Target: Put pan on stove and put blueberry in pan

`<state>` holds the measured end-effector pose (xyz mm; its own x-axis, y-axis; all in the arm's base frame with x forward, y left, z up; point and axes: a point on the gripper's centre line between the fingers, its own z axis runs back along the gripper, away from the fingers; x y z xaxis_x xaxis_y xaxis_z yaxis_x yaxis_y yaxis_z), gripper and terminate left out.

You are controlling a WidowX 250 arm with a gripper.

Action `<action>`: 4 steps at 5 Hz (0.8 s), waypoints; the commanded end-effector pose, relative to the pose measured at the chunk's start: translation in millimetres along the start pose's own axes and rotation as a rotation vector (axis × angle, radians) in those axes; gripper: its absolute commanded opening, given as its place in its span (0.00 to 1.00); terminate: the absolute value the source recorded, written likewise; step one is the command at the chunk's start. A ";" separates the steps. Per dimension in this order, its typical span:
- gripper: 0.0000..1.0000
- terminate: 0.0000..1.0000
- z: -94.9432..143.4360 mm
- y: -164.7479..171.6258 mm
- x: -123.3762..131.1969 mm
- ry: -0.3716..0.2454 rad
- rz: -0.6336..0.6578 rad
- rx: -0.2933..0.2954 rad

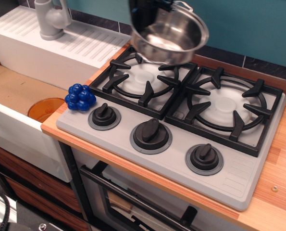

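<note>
The pan hangs in the air, tilted, above the back of the left burner, its base clear of the grate. The gripper is mostly cut off by the top edge and in view only at the pan's left rim; its jaws cannot be made out, though the lifted pan suggests it holds the rim there.

The step in hand looks like setting the pan on the stove. To do it well, the pan should be levelled first, then centred over the white burner disc so the base lands on all the grate prongs at once instead of catching one edge. A slow, straight descent would stop it rocking or sliding, and the release should wait until the base rests flat. The loop handles are best kept clear of the raised prongs.

The blueberry sits at the bench edge, just beside the stove's left corner and the left knob, near an orange disc in the sink. It is untouched, and the pan's final spot should leave the opening easy to reach from that side.
</note>
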<state>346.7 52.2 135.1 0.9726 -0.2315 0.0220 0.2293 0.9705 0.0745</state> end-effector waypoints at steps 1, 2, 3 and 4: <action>0.00 0.00 1.0 37.4 12.6 -0.075 -0.027 0.001; 0.00 0.00 -16.4 44.2 12.0 -0.090 -0.024 -0.024; 0.00 0.00 -31.1 47.2 9.2 -0.102 -0.015 -0.033; 0.00 0.00 -47.2 44.8 5.6 -0.112 0.004 -0.045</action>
<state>357.0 95.6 76.6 0.9689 -0.2283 0.0958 0.2292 0.9734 0.0025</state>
